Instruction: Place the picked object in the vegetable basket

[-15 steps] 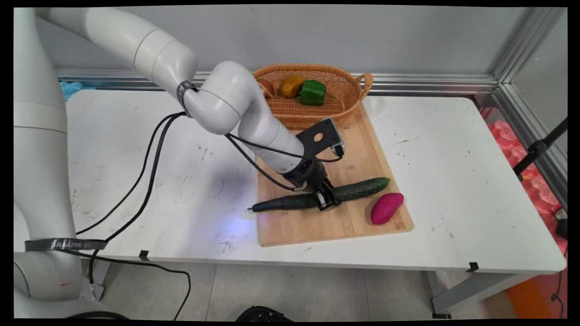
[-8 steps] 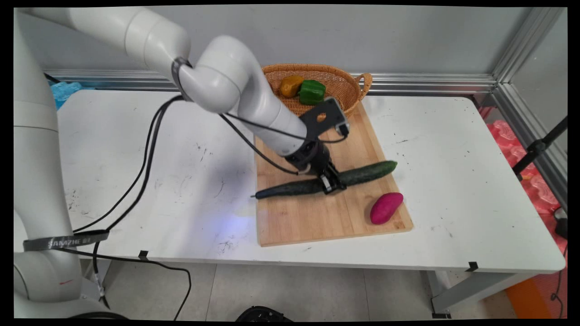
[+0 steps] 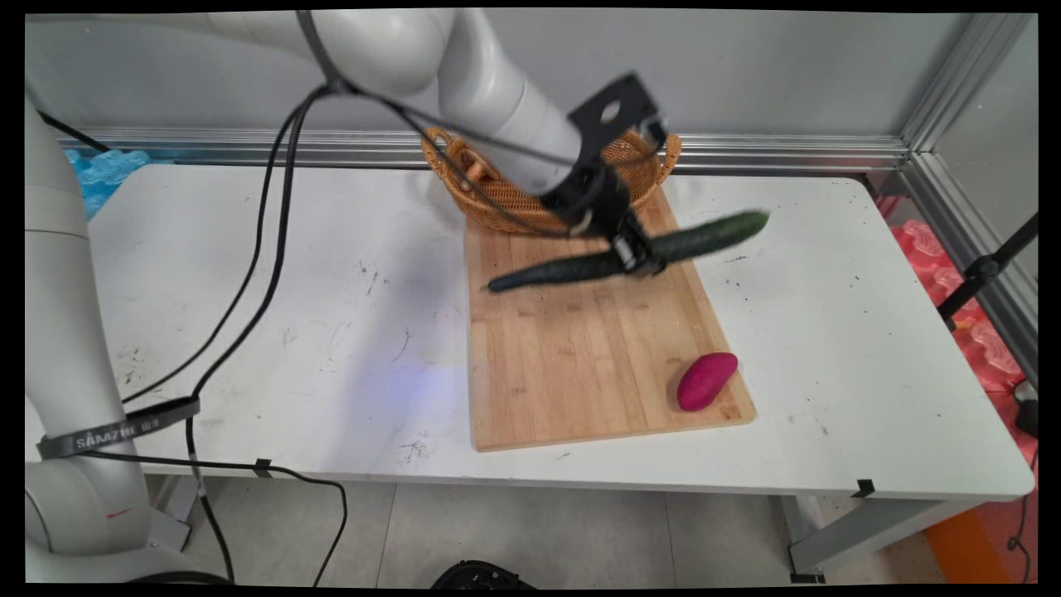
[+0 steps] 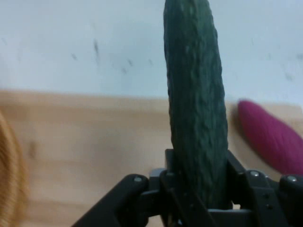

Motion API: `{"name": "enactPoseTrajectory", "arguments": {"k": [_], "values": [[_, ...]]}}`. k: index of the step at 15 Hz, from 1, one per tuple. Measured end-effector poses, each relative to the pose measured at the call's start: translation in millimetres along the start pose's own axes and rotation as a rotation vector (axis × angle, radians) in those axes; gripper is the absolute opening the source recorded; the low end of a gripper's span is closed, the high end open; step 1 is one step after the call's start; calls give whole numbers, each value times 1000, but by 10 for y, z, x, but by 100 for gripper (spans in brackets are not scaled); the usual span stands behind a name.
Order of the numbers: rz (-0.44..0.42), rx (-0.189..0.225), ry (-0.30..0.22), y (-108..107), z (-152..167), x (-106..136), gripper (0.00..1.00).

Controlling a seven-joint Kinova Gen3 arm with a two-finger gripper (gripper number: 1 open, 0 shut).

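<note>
My gripper (image 3: 634,253) grasps the long dark-green cucumber (image 3: 622,253) at mid-length, aloft over the wooden cutting board (image 3: 580,356).
It looks stiff and light; this middle hold seems balanced, near the wicker basket (image 3: 497,203).

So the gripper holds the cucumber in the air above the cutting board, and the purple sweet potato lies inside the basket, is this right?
Not quite. The gripper does hold the cucumber above the cutting board, but the purple sweet potato lies on the board's near right corner, not in the basket. The main view shows it.
</note>
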Motion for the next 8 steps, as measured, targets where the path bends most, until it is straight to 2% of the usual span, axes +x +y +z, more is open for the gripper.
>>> {"name": "enactPoseTrajectory", "arguments": {"k": [4,8], "values": [[51,31,35,-273,-150,246,0],[114,68,41,-655,-188,304,0]]}}
